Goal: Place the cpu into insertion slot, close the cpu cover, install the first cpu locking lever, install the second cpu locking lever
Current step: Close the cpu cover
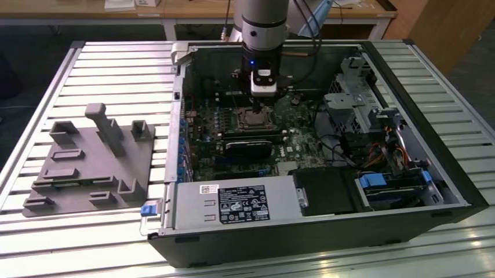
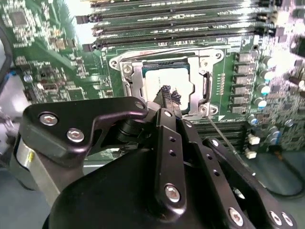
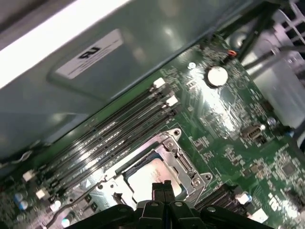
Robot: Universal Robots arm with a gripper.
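The cpu point(image 2: 167, 78) lies flat in the insertion slot point(image 1: 254, 118), its silver-grey top showing through the window of the cpu cover point(image 2: 135, 76). The cover lies down over the cpu point(image 3: 143, 180), its frame point(image 3: 177, 153) around the chip. My gripper point(image 1: 261, 102) hangs straight over the slot inside the open computer case. Its fingertips point(image 2: 167, 95) are pressed together with nothing between them, just over the cpu. A thin wire lever point(image 2: 228, 143) slants away from one corner of the slot. Another wire lever point(image 3: 71, 210) curves beside the opposite side.
Long black memory slots point(image 2: 181, 28) run next to the slot. A black card point(image 1: 247, 145) sits just in front of it in the exterior view. Drive cages and cables point(image 1: 371, 116) fill the case's right side. A grey fixture plate point(image 1: 85, 168) rests on the slatted table at the exterior view's left.
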